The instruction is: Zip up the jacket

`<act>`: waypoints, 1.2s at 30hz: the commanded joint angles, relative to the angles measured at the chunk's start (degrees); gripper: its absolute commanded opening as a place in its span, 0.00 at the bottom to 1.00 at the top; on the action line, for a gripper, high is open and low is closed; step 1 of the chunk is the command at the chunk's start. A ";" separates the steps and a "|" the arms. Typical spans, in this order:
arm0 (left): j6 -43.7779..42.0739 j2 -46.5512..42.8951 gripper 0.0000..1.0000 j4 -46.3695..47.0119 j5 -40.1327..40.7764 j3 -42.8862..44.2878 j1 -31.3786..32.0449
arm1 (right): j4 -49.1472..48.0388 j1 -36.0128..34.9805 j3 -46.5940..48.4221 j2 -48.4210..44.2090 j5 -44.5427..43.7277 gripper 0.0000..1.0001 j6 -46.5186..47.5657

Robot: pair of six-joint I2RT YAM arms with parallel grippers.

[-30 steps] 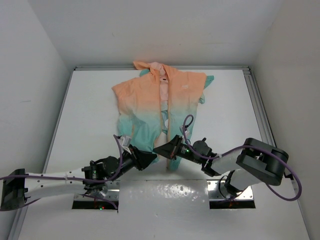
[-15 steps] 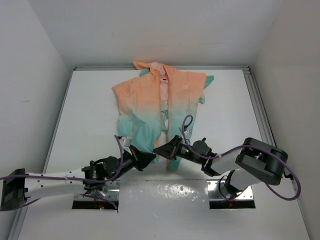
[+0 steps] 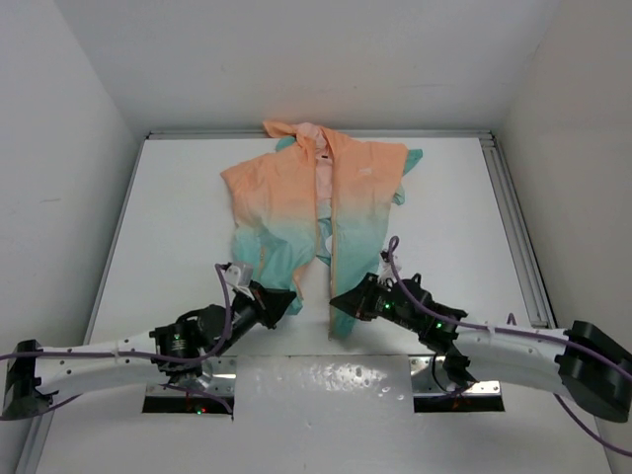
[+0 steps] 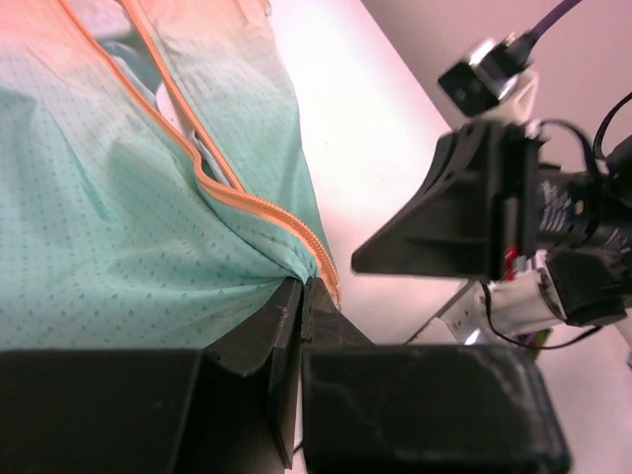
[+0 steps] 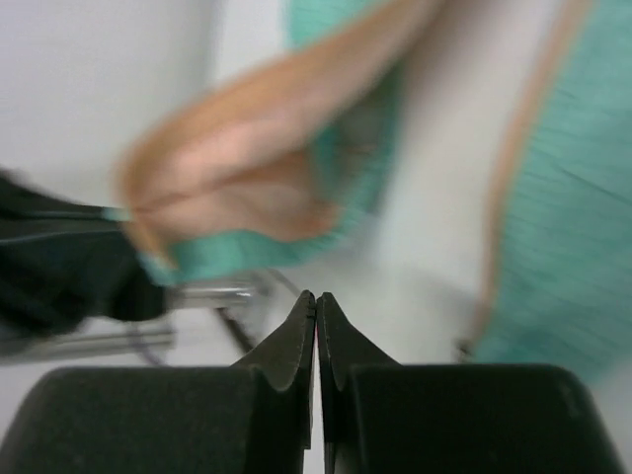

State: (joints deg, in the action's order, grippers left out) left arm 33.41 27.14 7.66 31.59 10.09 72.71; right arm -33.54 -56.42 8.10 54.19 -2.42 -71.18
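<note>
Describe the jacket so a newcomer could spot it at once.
On the white table, hood toward the far edge, lies the jacket, front open. It is the only garment: peach on top fading to teal below, with an orange zipper; the left gripper pinches its hem.

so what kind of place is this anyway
Probably a lab robot test cell: white table boxed in by plain white walls, left arm and right arm bolted at its near edge, one jacket laid out.
</note>
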 commanded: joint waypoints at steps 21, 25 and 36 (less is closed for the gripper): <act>-6.78 0.20 0.00 -0.54 3.91 1.95 0.51 | 41.01 -17.05 20.28 18.40 -24.47 0.40 7.37; -6.25 -0.33 0.00 -0.19 3.83 1.16 0.51 | 43.38 -17.14 22.57 21.56 -25.97 0.40 7.28; -5.72 -0.50 0.00 0.42 3.21 0.37 0.51 | 45.32 -17.14 21.61 25.52 -26.77 0.36 3.07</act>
State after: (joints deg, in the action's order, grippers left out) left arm 27.42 26.98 6.13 34.65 10.76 72.71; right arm 10.98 -73.25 29.91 79.83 -27.27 -66.04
